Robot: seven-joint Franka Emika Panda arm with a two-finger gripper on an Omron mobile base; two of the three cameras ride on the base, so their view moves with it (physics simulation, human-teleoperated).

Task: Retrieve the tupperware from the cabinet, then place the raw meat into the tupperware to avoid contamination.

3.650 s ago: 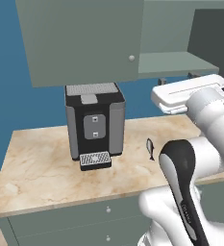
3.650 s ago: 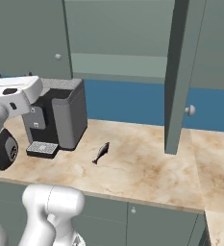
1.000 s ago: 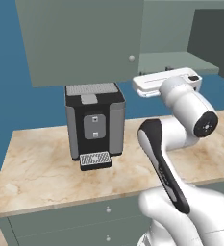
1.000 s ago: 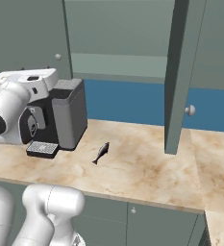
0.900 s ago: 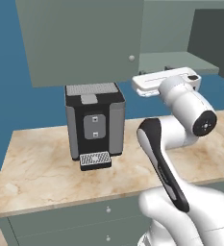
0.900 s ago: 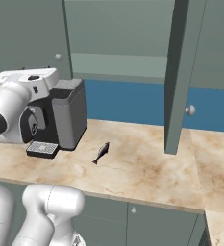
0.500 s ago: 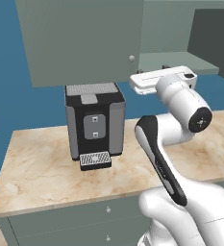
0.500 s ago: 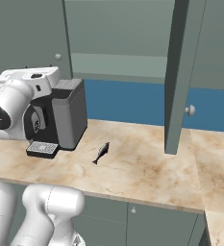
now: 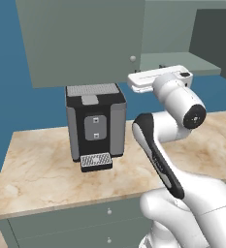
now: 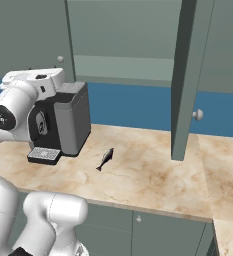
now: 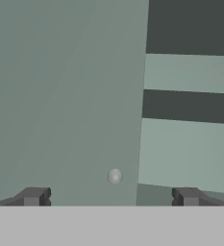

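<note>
I've got the gripper (image 11: 111, 196) raised at wall-cabinet height, jaws wide apart w/ nothing between them. In the hand view the two dark tips sit at the bottom, and a small pale knob (image 11: 115, 177) on the closed left door is between them and a bit above.

The cabinet (image 10: 123, 45) is grey-green; its left door (image 9: 80, 41) is closed flat, its right door (image 10: 184, 75) swung out toward me, edge-on in the right base view w/ its own round knob facing right. The open half shows a pale floor and an inner shelf (image 11: 188, 72); in the hand view, shelf and floor read as light bands w/ dark gaps between. I can't make out the tupperware in there; what I see of the shelf and floor looks bare, but part of the inside is hidden by the doors and the arm.

The raw meat (image 10: 105, 158), a small dark fish, lies flat on the marble table (image 10: 153, 175), just right of the coffee machine (image 9: 95, 121) and well below the gripper, not touching anything else. The machine stands upright under the closed door, its grated drip tray (image 9: 96, 161) at the front on the table. Drawer fronts (image 9: 80, 220) w/ small knobs run below the table edge.
</note>
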